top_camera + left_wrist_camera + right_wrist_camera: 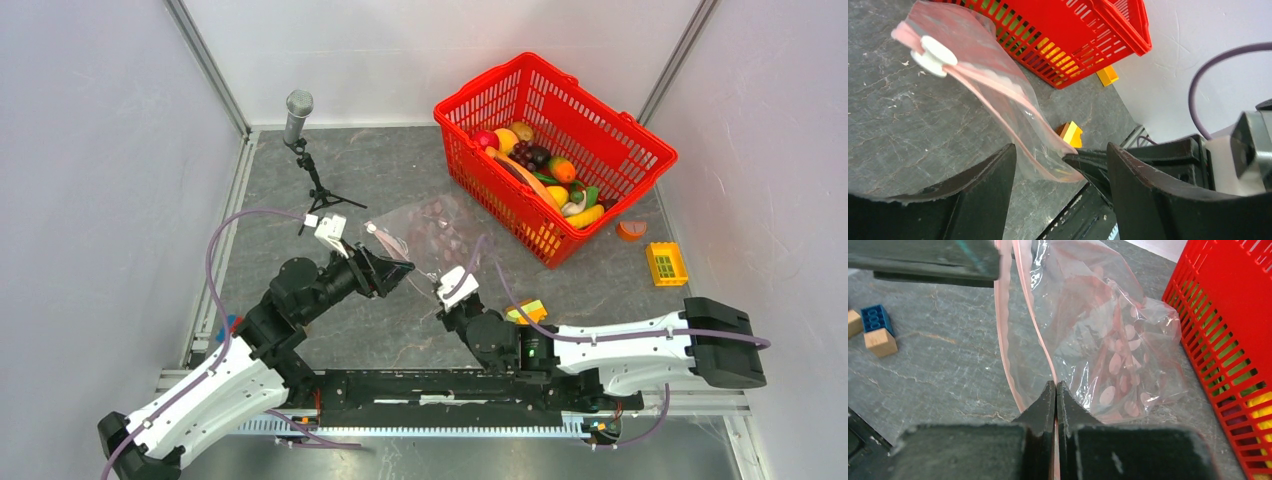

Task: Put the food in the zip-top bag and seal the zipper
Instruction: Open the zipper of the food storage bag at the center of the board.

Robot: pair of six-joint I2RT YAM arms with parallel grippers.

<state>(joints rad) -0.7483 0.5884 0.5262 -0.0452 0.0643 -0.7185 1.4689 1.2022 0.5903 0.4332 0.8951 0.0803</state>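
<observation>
Zipper (1004,325) pinched in my right gripper (1055,390), jaws pressed together. Left gripper (1059,152) spread, strip end loose beyond its jaws. Zipper runs arm to arm; zip-top bag (432,222) trails toward basket (600,112) holding food (545,172); right arm nearer.

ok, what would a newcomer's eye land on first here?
The red basket at the back right of the table, heaped with bright toy food, grabs the eye first. Next comes the clear, pink-dotted zip-top bag lifted mid-table. The right gripper is shut on its pink edge, and the left gripper is open close by.
</observation>
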